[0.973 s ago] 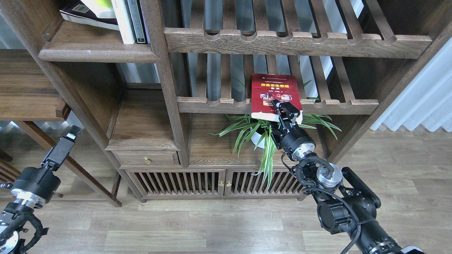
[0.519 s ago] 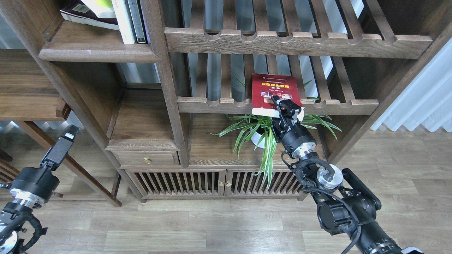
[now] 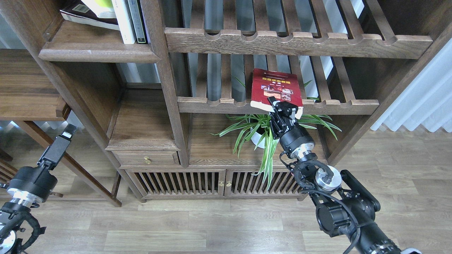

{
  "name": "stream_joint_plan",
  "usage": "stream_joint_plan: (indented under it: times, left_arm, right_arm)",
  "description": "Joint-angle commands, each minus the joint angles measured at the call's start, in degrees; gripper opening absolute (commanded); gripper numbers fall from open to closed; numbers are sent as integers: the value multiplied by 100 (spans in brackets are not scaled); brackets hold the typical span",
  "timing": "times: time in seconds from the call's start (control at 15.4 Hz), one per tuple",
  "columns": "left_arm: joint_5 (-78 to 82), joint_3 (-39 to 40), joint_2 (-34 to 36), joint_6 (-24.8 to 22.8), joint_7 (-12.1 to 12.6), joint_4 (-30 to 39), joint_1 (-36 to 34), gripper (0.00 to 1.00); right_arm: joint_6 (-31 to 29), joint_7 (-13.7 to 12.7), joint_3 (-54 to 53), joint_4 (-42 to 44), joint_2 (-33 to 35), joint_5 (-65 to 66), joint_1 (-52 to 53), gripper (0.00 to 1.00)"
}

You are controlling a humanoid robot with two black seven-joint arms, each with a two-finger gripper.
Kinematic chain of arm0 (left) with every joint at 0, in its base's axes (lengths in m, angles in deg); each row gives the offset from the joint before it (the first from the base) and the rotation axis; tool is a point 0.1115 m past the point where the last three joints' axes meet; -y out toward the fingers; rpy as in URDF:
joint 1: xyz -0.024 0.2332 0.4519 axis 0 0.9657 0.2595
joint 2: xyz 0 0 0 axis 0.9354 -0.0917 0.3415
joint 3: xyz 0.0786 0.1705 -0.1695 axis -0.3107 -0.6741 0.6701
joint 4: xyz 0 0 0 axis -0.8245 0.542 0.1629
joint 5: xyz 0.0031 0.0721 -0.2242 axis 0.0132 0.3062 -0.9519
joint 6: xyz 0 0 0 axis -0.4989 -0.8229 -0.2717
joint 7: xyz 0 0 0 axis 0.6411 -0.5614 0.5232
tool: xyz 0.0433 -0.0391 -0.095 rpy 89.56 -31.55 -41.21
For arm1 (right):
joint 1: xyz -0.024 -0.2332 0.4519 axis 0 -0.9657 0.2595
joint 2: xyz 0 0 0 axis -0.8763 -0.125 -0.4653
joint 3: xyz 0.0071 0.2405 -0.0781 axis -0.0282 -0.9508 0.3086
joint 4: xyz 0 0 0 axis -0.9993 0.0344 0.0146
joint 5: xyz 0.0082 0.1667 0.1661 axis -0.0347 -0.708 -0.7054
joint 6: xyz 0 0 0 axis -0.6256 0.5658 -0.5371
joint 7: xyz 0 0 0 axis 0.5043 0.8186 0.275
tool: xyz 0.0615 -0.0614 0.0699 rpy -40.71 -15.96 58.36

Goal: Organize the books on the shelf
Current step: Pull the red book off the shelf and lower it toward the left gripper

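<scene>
Head view. The right gripper [image 3: 282, 107], at the far end of the black right arm entering from the lower right, has its jaws closed on the near edge of the red book [image 3: 276, 88], whose cover carries a yellow title and small photos. The red book lies tilted on the lower slatted rack [image 3: 226, 102], its far end raised and its white page edge overhanging the scalloped front rail beside the gripper. Directly below the rack, a spider plant [image 3: 261, 132] in a white pot spreads long green leaves around the wrist of the right arm. A second slatted rack [image 3: 296, 42] spans the bay above. At upper left, the shelf [image 3: 95, 47], a solid dark-brown board with a thick rounded front lip, carries a maroon book [image 3: 83, 14] lying flat, a yellow-green book [image 3: 100, 7] stacked on it and cut off by the upper edge, and thin upright books [image 3: 129, 21], white and dark, standing against the post to their right. Under the shelf, a solid board sits over a drawer with a brass knob [image 3: 147, 161]. The left gripper [image 3: 69, 129] hovers at lower left, well apart from the cabinet; it is seen end-on, so whether its jaws are open or closed cannot be told.
</scene>
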Motion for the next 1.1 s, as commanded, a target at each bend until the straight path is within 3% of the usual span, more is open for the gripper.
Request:
stream_joint_plan:
  times: [0.0,0.26,0.45,0.71,1.04]
  left_arm:
    - [-72,2,0,-1,-15,-34,43,100]
    - [-134,-50,-1,-1,-15,-156,193,100]
    - [-256,-77,-1,-1,-15,-323,228,100]
    - [-669,-129,8,-1,3,-569,281,100]
    - [-1468,-752,201,-1,12,-587,430,100]
  right_arm:
    - [-8,-23,118,-1002,-1,-5,-676,4]
    - [-34,-58,224,-1838,-1,-5,-1379,4]
    - [-306,-251,233,-1962,-1,-5,-1661,4]
    - [-1043,-708,505,-1997,-1,144,-2214,4]
    - [-1305,-954,786,-1989,-1,514,-2856,4]
